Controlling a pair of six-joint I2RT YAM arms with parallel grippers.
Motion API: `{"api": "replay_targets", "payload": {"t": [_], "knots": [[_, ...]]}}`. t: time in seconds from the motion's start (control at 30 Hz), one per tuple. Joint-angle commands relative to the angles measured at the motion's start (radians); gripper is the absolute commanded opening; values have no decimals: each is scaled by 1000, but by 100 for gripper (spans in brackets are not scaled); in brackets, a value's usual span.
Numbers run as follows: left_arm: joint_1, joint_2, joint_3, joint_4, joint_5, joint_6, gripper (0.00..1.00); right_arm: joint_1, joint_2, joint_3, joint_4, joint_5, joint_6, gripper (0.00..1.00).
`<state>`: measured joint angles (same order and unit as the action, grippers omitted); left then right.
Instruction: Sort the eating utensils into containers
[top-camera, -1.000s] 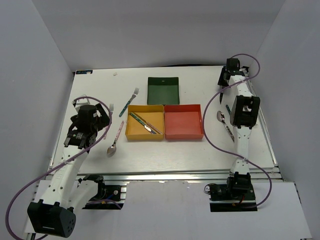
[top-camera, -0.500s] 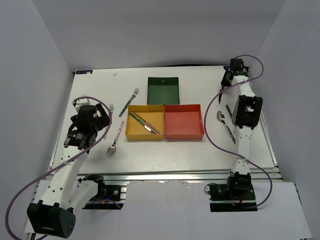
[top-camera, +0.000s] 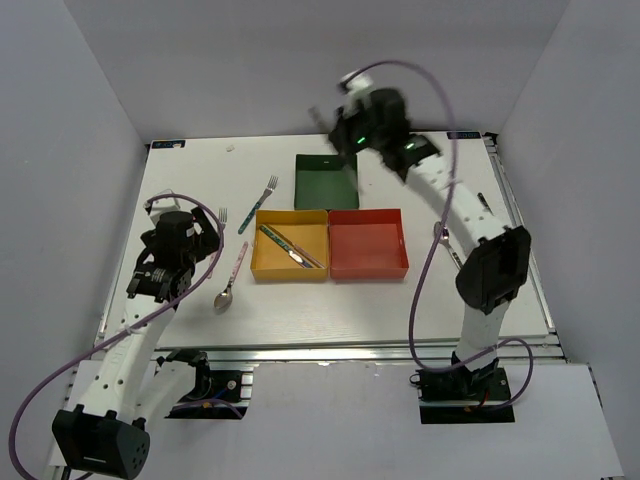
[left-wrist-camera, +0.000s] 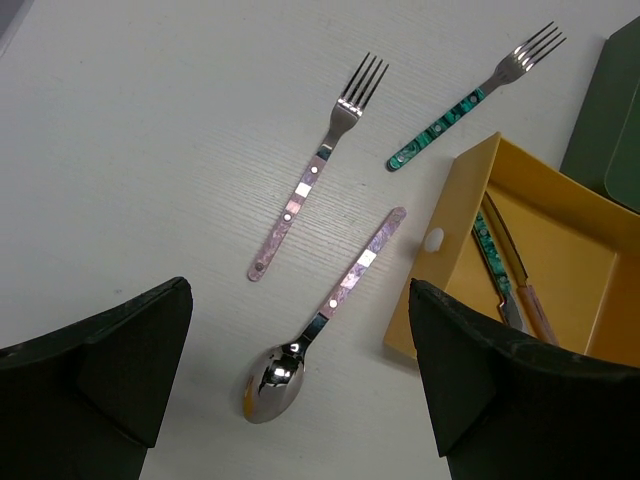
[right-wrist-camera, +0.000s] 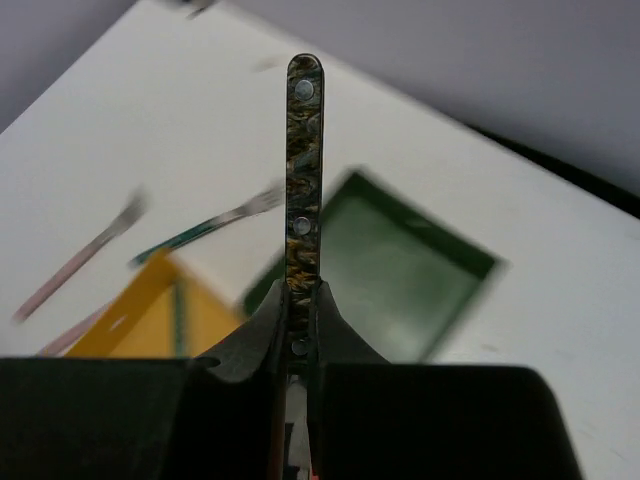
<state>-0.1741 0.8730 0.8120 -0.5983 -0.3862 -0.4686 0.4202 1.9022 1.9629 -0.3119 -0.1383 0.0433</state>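
The right gripper (right-wrist-camera: 298, 300) is clenched on a dark-handled utensil (right-wrist-camera: 303, 150), whose handle runs straight out past the jaws. The dark green tray (right-wrist-camera: 400, 265) lies directly beneath and ahead, nearest this arm. The left gripper (left-wrist-camera: 300, 350) hangs wide open above a pink spoon (left-wrist-camera: 330, 310) on the tabletop (left-wrist-camera: 150, 150), beside the yellow tray (left-wrist-camera: 570, 270).

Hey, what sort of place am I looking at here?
Probably a robotics lab test cell: left arm and right arm bolted to a white table, plain grey walls boxing it in, trays and loose cutlery staged for sorting.
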Motion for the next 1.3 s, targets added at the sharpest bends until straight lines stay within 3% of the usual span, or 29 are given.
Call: {"api": "replay_targets", "payload": {"t": [0.0,0.1,0.4,0.87,1.07,1.1,1.13,1.2,1.23,1.27], "knots": [[-5,-35,10,12,-31,-2,98,213,-58,-196,57,-90,-150,0],[-7,-43,7,14,-31,-2,98,296,-60,-252,134,-70,-181,0],[-11,-57,6,14,-42,-4,98,383,89,-184,96,-84,-168,0],[-11,-46,6,14,-37,-2,98,404,235,-134,86,-46,-183,3],[-11,-37,6,14,-39,-2,98,404,201,-186,111,-60,-181,28],[-13,-37,7,12,-39,-2,98,404,195,-191,115,-61,-181,36],[-11,-34,7,12,-39,-2,98,402,184,-197,116,-61,-181,62],[-11,-32,7,11,-45,-2,98,404,178,-193,109,-61,-178,70],[-13,-31,9,11,-46,-4,98,404,167,-191,106,-60,-177,85],[-11,-32,10,11,-49,-4,98,402,160,-185,105,-60,-175,86]]}}
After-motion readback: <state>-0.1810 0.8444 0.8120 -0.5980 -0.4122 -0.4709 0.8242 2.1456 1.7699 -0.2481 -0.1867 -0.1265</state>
